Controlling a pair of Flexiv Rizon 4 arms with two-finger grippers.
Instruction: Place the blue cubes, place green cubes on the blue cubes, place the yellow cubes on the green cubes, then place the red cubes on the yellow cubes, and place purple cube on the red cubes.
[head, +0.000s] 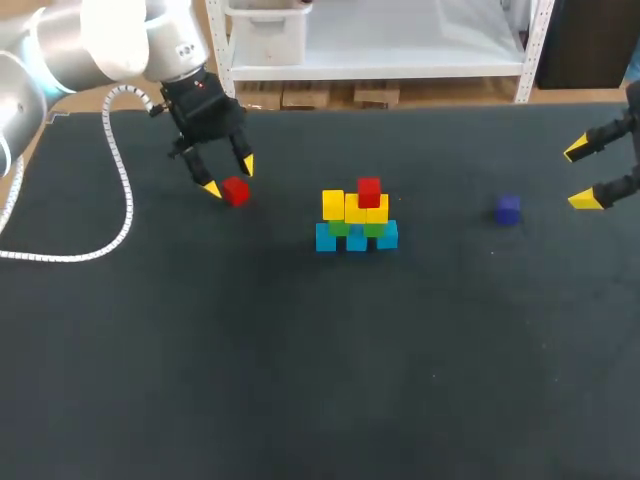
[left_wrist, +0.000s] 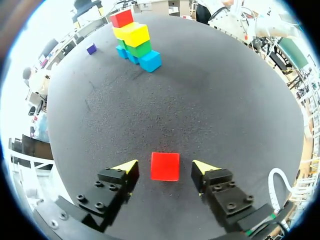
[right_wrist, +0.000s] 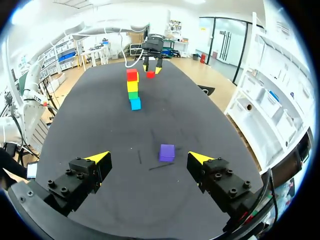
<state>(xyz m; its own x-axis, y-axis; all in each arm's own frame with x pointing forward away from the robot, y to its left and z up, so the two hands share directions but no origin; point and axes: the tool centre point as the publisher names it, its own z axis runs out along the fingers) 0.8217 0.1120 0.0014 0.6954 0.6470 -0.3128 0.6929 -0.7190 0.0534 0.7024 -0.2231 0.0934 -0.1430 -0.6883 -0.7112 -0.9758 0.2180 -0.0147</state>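
The loose red cube (head: 235, 190) (left_wrist: 165, 166) is sitting on the dark table (head: 300, 400), between the fingers of my left gripper (head: 228, 176) (left_wrist: 165, 167). That gripper is hanging spread wide just over the cube, and in the left wrist view a gap is showing on each side between the cube and the yellow tips, so it is grasping nothing. Well off to the cube's side, near the table's middle, the stack is standing: a row of blue cubes (head: 356, 238) is lying at the bottom, green cubes (head: 340, 228) are resting on them, yellow cubes (head: 352, 207) are sitting on the green ones, and a second red cube (head: 369, 190) is sitting on top of the yellow ones. Beyond the stack, the purple cube (head: 508, 209) (right_wrist: 167, 152) is lying alone on the table. My right gripper (head: 581, 175) (right_wrist: 148, 158) is hovering near it with its fingers released and far apart, the purple cube just ahead of them and touching neither. A white coiled cable (head: 120, 200) is trailing across the table under my left arm.
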